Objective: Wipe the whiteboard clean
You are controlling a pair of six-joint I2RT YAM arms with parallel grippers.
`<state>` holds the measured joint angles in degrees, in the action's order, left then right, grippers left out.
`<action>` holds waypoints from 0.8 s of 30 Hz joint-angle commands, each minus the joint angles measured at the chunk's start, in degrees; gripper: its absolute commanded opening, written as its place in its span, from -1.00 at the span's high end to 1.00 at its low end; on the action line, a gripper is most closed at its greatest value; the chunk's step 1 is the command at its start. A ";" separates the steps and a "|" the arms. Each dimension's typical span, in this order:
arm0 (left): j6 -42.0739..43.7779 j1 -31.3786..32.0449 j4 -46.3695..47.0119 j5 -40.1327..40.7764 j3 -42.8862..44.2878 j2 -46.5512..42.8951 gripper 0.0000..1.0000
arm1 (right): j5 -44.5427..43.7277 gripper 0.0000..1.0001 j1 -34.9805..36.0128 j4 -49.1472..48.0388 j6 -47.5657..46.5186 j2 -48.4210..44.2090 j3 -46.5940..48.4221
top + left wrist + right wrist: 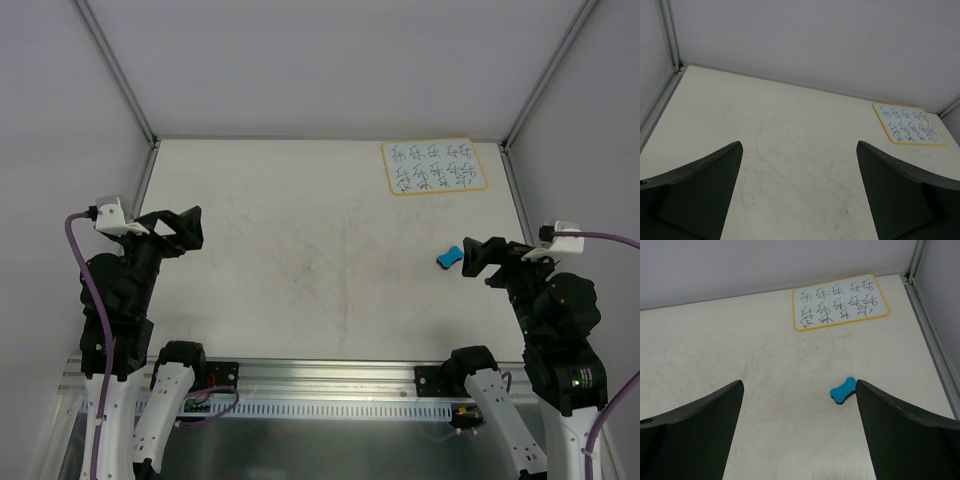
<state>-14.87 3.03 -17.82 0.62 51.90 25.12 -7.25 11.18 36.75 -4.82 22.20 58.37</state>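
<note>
The whiteboard (433,166), white with a yellow-orange border and rows of dark scribbles, lies flat at the table's far right corner; it also shows in the left wrist view (908,130) and the right wrist view (840,302). A small blue bone-shaped eraser (449,257) lies on the table nearer than the board, just left of my right gripper (468,258); in the right wrist view the eraser (843,390) sits ahead beside the right finger. My right gripper (799,430) is open and empty. My left gripper (186,228) is open and empty at the table's left, far from both.
The off-white tabletop (320,250) bears faint scuff marks. Grey walls with metal corner posts (115,70) enclose the back and sides. A metal rail (330,375) runs along the near edge by the arm bases.
</note>
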 commanded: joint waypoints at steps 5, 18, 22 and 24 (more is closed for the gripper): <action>-2.61 0.31 1.74 -2.20 -2.32 2.47 -0.97 | 6.54 -0.98 0.42 -0.02 0.24 6.80 0.16; -7.98 0.31 1.48 -6.77 -9.27 9.24 -0.97 | 12.42 -0.98 0.42 -7.97 6.84 36.32 4.83; -9.03 0.31 1.48 -8.35 -10.15 11.87 -0.98 | 13.31 -0.98 0.51 -15.82 7.46 47.04 7.89; -10.08 0.31 1.48 -8.53 -10.41 12.84 -0.98 | 13.66 -0.98 0.42 -19.34 7.28 54.42 11.30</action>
<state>-22.59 3.03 -17.89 -5.56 41.93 37.30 4.10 11.40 27.20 1.17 71.33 63.90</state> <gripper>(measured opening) 0.987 0.989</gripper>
